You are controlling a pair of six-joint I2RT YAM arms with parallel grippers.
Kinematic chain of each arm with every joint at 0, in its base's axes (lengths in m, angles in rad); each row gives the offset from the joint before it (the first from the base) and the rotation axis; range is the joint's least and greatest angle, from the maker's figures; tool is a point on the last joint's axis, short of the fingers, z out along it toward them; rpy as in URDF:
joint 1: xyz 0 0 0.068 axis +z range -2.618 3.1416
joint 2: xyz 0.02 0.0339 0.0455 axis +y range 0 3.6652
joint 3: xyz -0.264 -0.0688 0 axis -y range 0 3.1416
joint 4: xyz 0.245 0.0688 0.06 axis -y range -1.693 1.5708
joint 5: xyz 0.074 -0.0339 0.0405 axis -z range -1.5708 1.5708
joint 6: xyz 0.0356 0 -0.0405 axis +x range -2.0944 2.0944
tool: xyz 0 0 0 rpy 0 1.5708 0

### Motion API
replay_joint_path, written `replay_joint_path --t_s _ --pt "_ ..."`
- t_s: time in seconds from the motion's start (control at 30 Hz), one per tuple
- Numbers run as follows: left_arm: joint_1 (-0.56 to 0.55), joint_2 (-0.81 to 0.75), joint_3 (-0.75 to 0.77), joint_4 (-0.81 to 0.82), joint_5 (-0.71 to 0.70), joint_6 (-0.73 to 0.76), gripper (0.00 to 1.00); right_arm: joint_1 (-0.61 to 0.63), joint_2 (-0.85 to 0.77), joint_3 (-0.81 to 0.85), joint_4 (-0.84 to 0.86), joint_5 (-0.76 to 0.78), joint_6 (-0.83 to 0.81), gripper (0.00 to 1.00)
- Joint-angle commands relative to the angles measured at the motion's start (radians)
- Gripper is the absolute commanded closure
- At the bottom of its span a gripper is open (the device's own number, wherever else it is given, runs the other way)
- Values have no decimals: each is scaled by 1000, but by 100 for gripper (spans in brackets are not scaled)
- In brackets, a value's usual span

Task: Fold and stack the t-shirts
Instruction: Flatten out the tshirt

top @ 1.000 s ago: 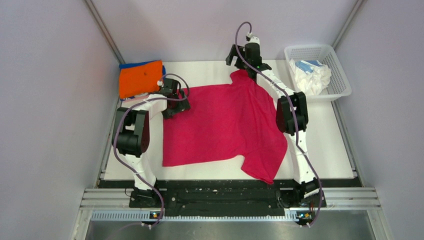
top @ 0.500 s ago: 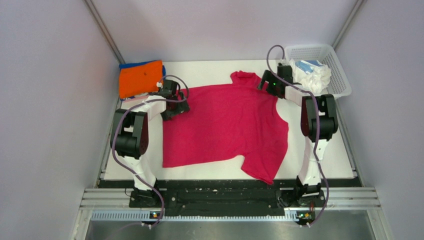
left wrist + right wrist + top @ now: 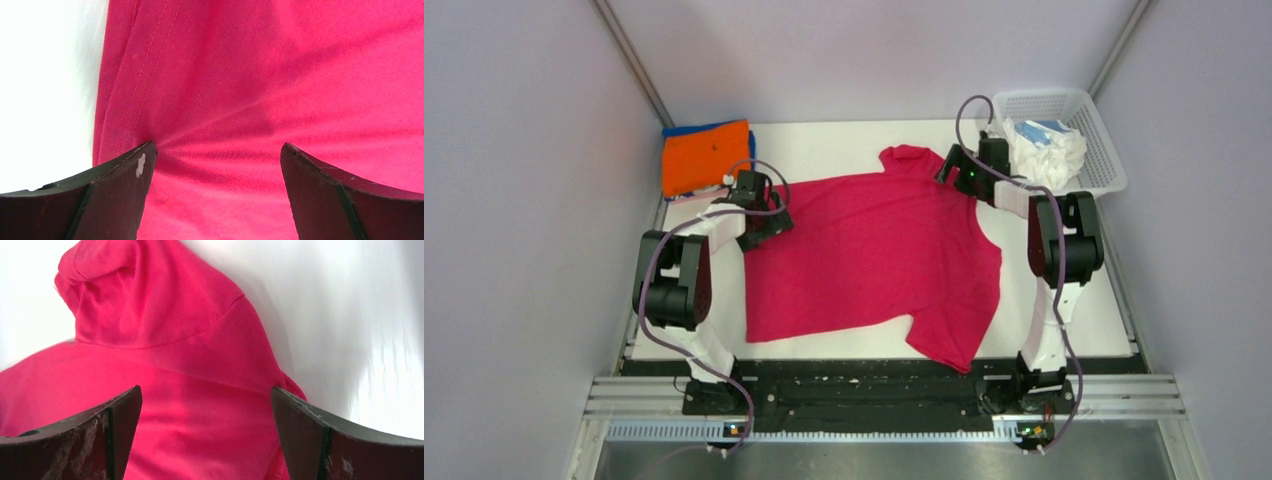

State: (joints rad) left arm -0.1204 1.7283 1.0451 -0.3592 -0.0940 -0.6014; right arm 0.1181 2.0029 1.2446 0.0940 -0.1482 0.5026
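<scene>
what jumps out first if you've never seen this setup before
The crimson-pink t-shirt spread across the middle of the white table dominates everything. The open left tool is at its left edge, the open right tool at its far right corner. Next come the folded orange t-shirt at the far left corner and the white mesh basket of pale cloth at the far right.

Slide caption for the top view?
Left gripper and right gripper, open, at the far edge of a spread crimson t-shirt; orange t-shirt folded far left, basket far right.
</scene>
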Motion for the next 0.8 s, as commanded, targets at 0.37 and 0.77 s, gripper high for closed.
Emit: replay_joint_path --t_s 0.37,0.77 --pt "11 -123 103 -104 116 26 1 55 -346 -133 -120 171 -83 1" --pt "13 144 335 -84 132 42 1 210 77 259 -131 -12 -90 1"
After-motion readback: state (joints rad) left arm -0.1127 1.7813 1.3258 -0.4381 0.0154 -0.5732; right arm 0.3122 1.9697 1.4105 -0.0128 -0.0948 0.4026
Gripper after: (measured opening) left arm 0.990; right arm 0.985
